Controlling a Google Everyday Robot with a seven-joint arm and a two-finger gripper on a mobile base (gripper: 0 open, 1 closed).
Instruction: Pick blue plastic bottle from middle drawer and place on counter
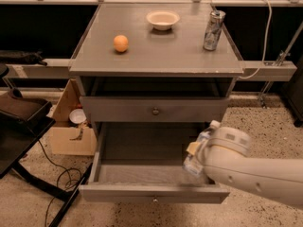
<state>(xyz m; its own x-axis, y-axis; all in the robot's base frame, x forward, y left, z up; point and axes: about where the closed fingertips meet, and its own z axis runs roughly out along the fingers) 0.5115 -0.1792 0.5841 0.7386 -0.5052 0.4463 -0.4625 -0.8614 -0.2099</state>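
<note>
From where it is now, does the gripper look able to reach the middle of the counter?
Probably yes. The gripper is by the blue plastic bottle, at the right of the open middle drawer. The counter doesn't overhang it, so it can rise straight up. There is room between the orange and the can.

A speckled beige floor (258,126) runs underfoot. On the left an open cardboard box (71,138) sits on it beside a dark chair (21,115), with black cables (49,186) trailing nearer. At the far right a white cord (266,32) loops down against a dark background.
</note>
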